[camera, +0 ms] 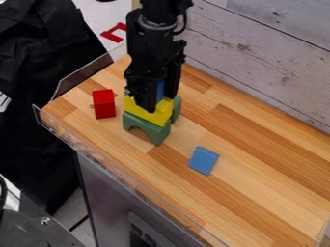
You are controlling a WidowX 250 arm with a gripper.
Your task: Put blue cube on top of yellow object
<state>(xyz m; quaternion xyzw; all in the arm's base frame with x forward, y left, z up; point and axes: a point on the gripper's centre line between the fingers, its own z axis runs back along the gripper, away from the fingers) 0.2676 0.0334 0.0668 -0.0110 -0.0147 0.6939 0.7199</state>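
We see the gripper [161, 102] with its jaws pinched on the blue cube [160, 90], only cube-wide apart, right at the top of the yellow block [136, 108]. We think it's putting-down time, so next we must set it flat and let go gently. Below is a green arch [158, 132], with a red block [103, 104] and another blue block [203, 160] on the desk [258, 183], and we can read no words on them.
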